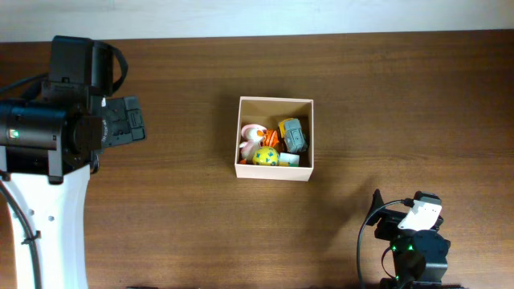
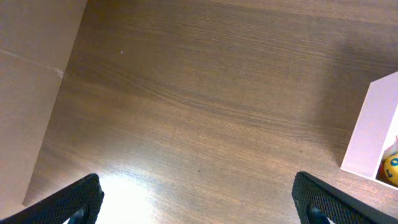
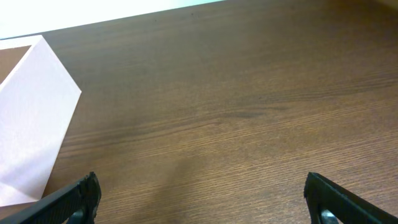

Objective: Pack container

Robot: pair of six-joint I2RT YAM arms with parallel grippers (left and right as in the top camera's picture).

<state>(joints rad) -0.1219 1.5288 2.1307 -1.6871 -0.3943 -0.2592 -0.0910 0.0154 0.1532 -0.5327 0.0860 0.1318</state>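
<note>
The container [image 1: 274, 172], a square shallow box with white walls and a tan inside, sits at the table's middle. It holds several small toys: a yellow ball [image 1: 266, 156], a pink and white toy [image 1: 253, 133], a grey toy [image 1: 294, 134] and orange pieces. My left gripper [image 1: 132, 122] is open and empty, well to the left of the box. In the left wrist view its jaws [image 2: 199, 202] frame bare wood, with the box wall [image 2: 371, 133] at the right edge. My right gripper [image 3: 202, 198] is open and empty; its arm [image 1: 414, 241] sits at the front right. The box corner [image 3: 34, 118] shows at its left.
The brown wooden table [image 1: 385, 104] fills the view. A pale strip [image 1: 257, 16] runs along the far edge. The left arm's white base [image 1: 48, 233] stands at the front left. A tan surface [image 2: 28, 93] borders the table in the left wrist view.
</note>
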